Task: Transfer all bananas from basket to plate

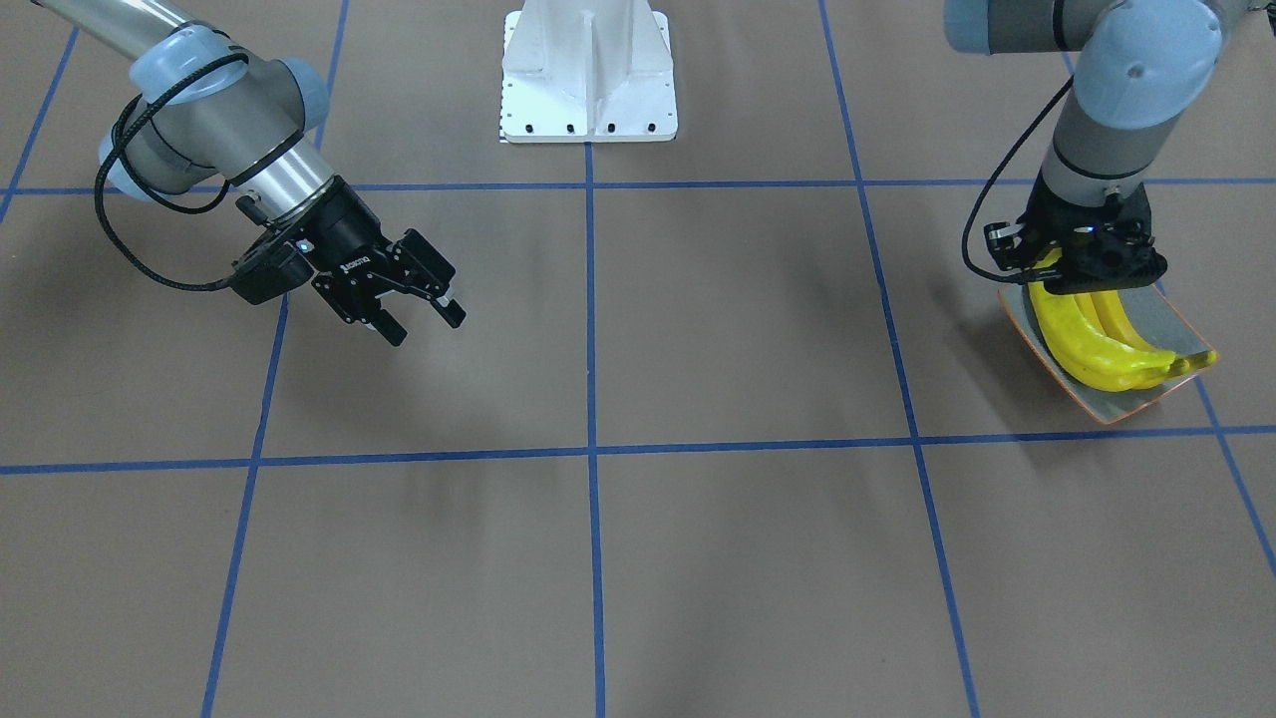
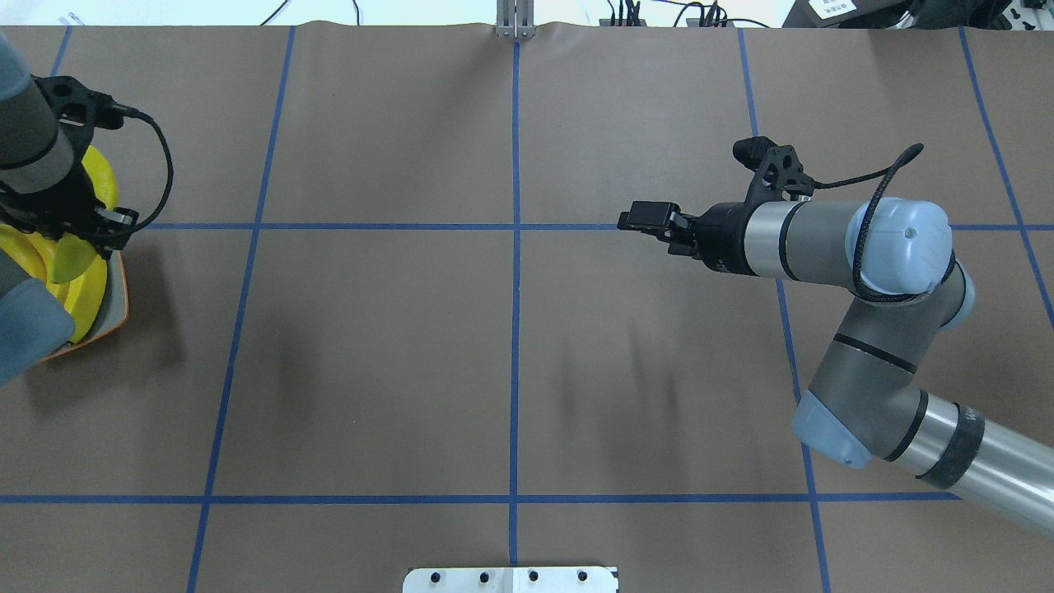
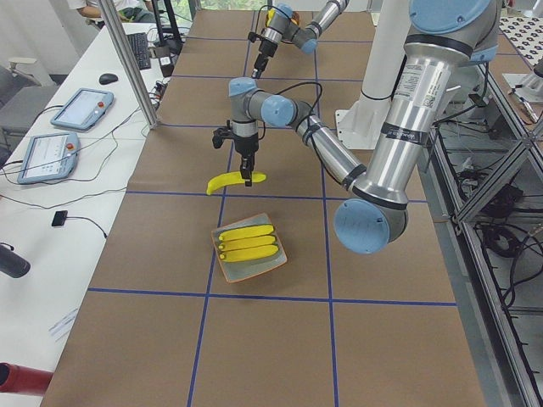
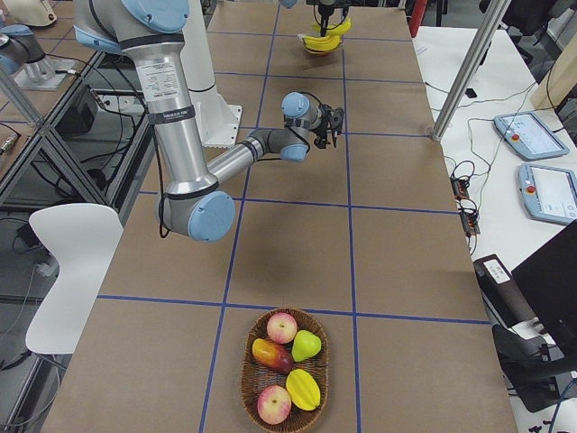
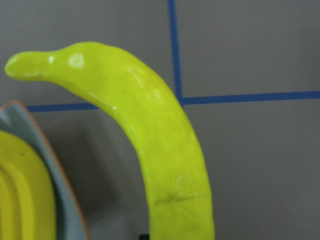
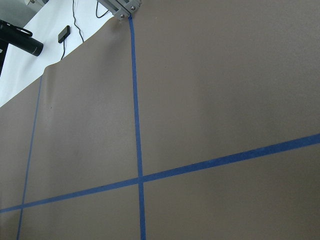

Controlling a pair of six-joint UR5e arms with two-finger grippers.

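Yellow, glossy plastic, the fourth banana [image 3: 231, 181] seems light, stiff, slippery; my left gripper [image 3: 247, 178] pinches it off-centre, aloft beside the plate [image 3: 254, 270] at the table's [image 1: 698, 349] left end. Right gripper [image 1: 424, 319] spread, empty.

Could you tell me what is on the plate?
Three bananas lie side by side on the plate. The left gripper holds a fourth banana aloft nearby. Glaze beneath them is hidden.
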